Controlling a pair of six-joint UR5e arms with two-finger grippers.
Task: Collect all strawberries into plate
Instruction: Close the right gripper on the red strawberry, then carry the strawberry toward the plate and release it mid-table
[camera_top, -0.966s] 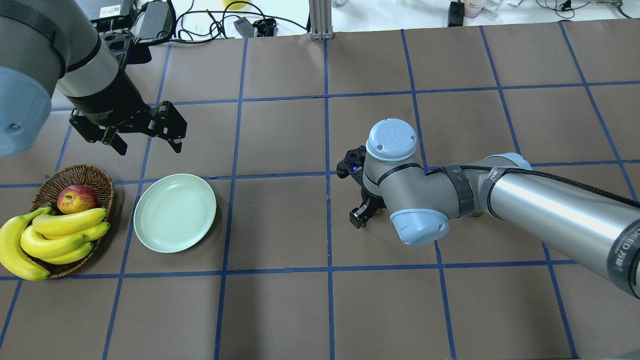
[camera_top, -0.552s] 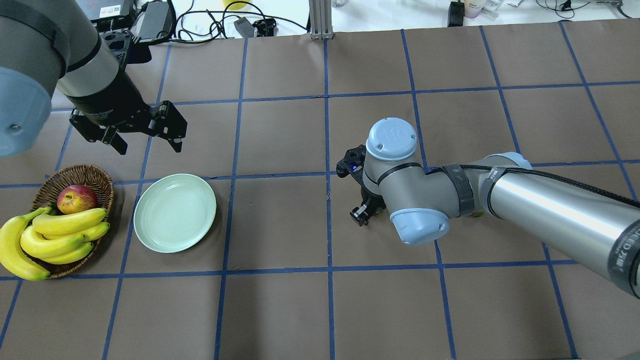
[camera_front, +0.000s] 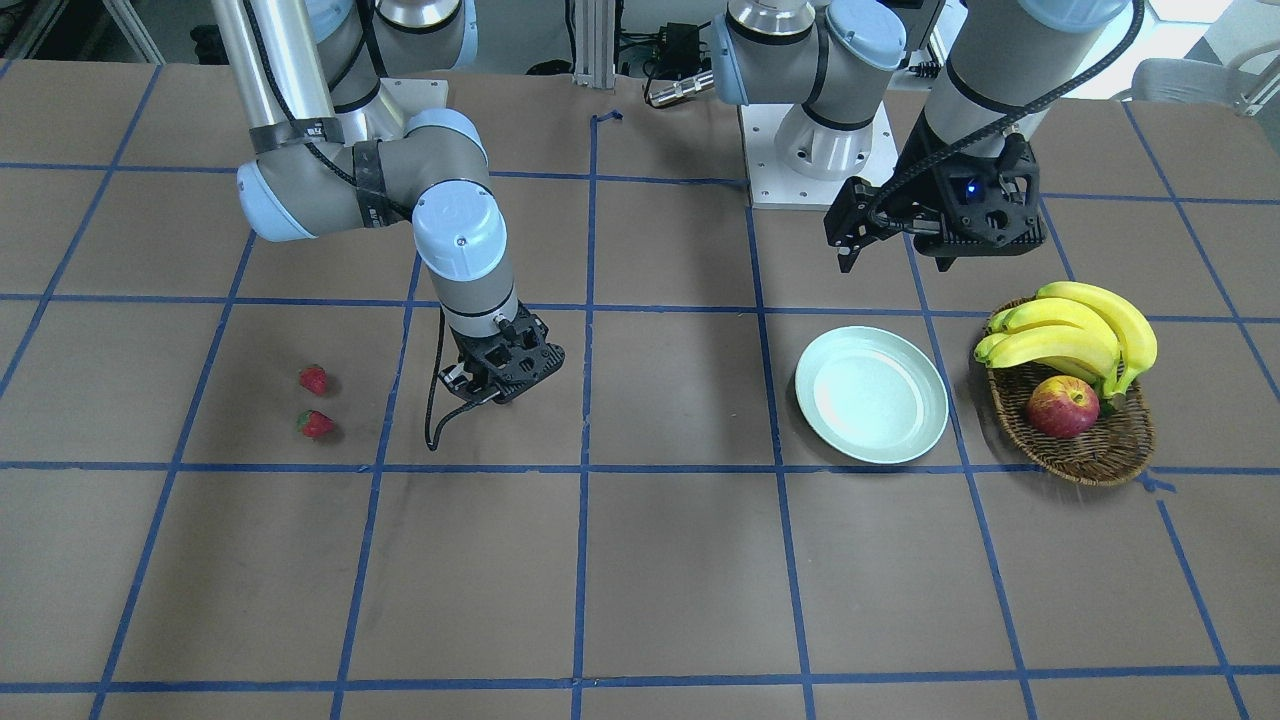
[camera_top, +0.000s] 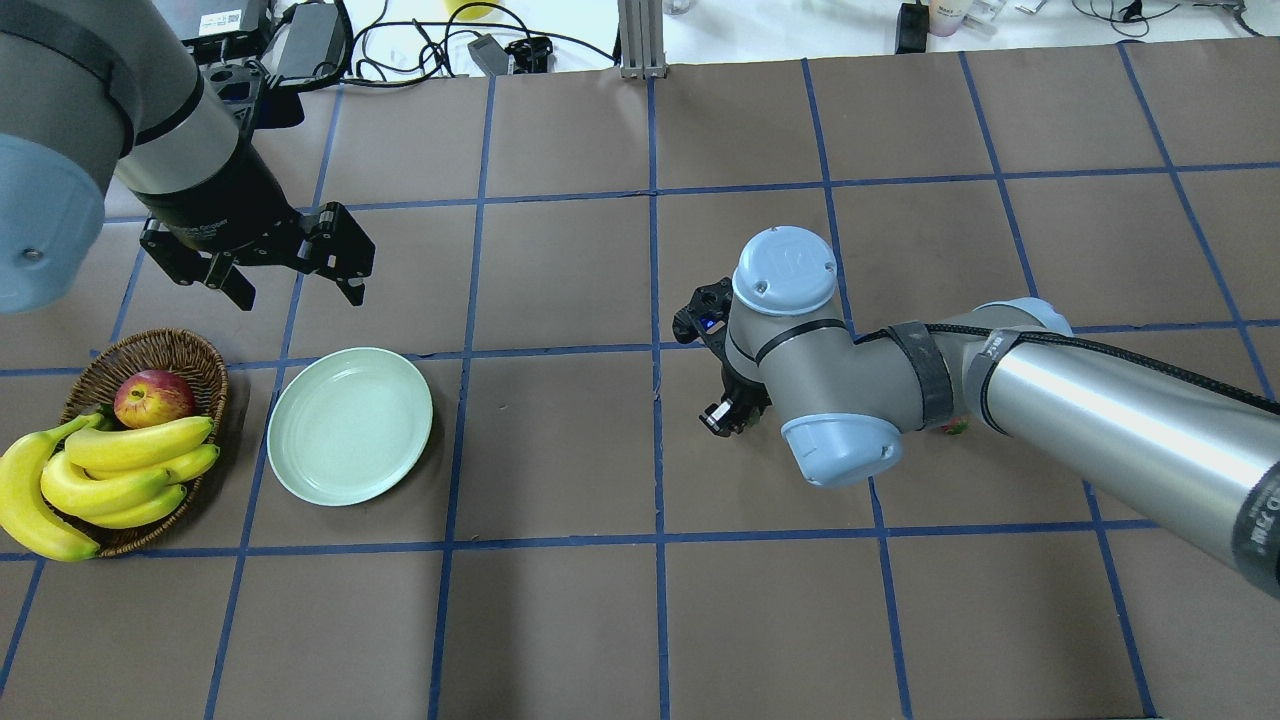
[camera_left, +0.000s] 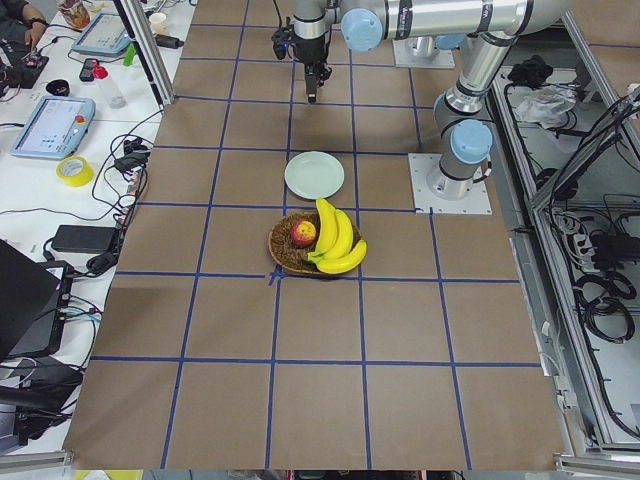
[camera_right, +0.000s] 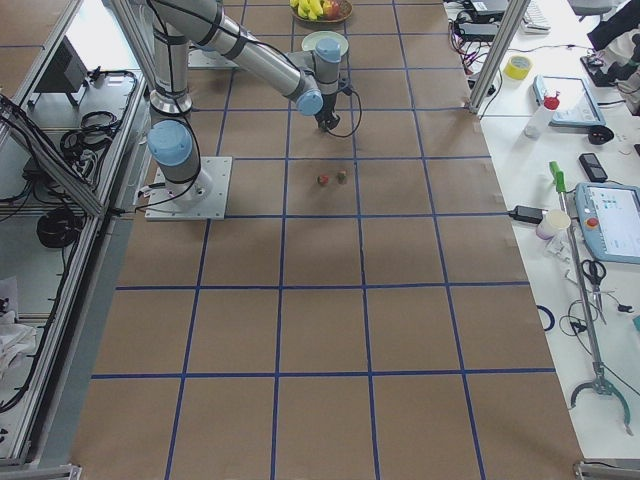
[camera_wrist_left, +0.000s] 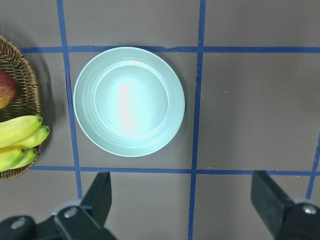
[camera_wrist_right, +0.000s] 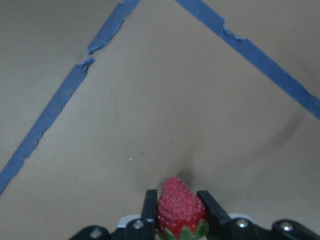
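One strawberry (camera_wrist_right: 180, 205) is pinched between the right fingers (camera_wrist_right: 210, 212), cap toward the palm and tip down, low over the counter (camera_front: 680, 560). Whether the tip touches the paper cannot be told. Two more strawberries (camera_front: 314, 379) (camera_front: 316, 424) lie close together on the counter, on the side of the right arm nearer the counter's right edge.

- The plate (camera_front: 870, 408) is empty. It sits well apart from the fruit, toward the left edge, just beside the basket (camera_front: 1090, 455) of bananas (camera_front: 1075, 335) and an apple (camera_front: 1062, 407).
- The left fingers (camera_wrist_left: 100, 195) are spread wide and hold nothing. They hang high near the plate.

Step judged: lift the strawberry and carry it to the plate.

- Raise it straight up first so the tip does not drag.
- Keep the squeeze light, as the fruit looks soft.
- Cross toward the left edge while minding the left arm parked there.
- Lower close over the plate's centre before opening, since the shallow rim would likely let a dropped berry roll out.
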